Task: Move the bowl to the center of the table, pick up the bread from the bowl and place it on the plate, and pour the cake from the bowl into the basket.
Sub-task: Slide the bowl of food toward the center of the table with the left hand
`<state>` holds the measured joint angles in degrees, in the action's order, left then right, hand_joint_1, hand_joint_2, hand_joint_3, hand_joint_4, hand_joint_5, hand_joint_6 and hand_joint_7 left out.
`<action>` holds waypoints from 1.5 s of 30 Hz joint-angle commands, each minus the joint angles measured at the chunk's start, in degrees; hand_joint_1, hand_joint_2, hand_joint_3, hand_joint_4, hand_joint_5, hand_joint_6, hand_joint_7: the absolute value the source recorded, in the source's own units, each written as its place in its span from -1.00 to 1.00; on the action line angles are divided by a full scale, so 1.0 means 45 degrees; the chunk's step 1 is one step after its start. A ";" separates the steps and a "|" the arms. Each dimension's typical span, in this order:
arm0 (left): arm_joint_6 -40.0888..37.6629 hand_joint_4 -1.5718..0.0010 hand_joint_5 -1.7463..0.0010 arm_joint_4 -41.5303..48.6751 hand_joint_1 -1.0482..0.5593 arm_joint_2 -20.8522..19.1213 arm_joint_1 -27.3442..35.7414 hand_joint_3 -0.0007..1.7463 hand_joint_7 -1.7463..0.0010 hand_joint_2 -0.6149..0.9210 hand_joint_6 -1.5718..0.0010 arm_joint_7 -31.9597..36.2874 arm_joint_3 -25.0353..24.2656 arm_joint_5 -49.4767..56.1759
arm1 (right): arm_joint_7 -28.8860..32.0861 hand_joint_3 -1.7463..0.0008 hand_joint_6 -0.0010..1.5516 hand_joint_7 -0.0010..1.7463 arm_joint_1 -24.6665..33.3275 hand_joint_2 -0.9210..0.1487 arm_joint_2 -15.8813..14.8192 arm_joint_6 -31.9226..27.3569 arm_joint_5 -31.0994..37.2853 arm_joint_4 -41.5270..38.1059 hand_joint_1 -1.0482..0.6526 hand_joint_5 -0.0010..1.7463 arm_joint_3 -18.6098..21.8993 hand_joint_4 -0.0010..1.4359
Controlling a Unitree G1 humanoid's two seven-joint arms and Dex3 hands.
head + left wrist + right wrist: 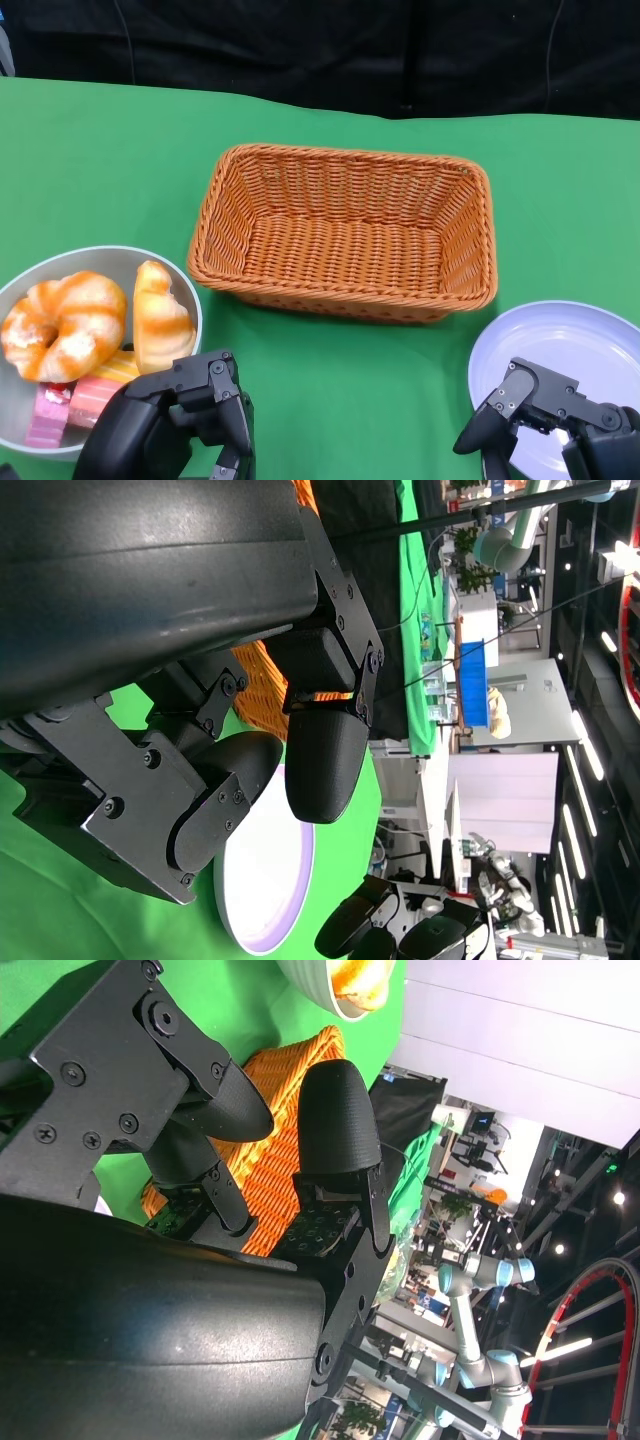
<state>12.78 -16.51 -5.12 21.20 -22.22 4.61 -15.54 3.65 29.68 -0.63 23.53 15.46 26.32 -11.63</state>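
Note:
A grey bowl (100,252) sits at the table's near left. It holds a round glazed bread (62,325), a second long bread (158,318) and pink and yellow cake pieces (70,405). My left hand (175,420) hovers at the bowl's near right rim with its fingers closed and nothing in them; whether it touches the rim I cannot tell. The white plate (590,340) lies at the near right. Over its near left edge my right hand (550,410) is empty, its fingers (335,1120) nearly closed. The orange wicker basket (340,155) stands empty in the middle.
Green cloth (330,390) covers the table, with bare cloth between bowl and plate in front of the basket. The table's far edge (300,100) meets a black backdrop. In the left wrist view the plate (275,880) and the basket (262,680) show past my fingers.

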 commanded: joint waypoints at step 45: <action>0.4403 0.83 0.26 0.3870 -0.62 -0.4554 -0.3512 -0.44 0.89 1.00 0.56 -0.0844 -0.5697 0.0972 | -0.0016 -0.76 0.07 0.55 -0.0110 0.21 -0.0139 0.0127 -0.0111 -0.0087 0.18 1.00 0.0372 0.30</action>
<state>31.64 -0.65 -24.35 6.36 -27.19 -19.72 -11.47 3.46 29.15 -0.85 23.63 15.08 25.98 -10.10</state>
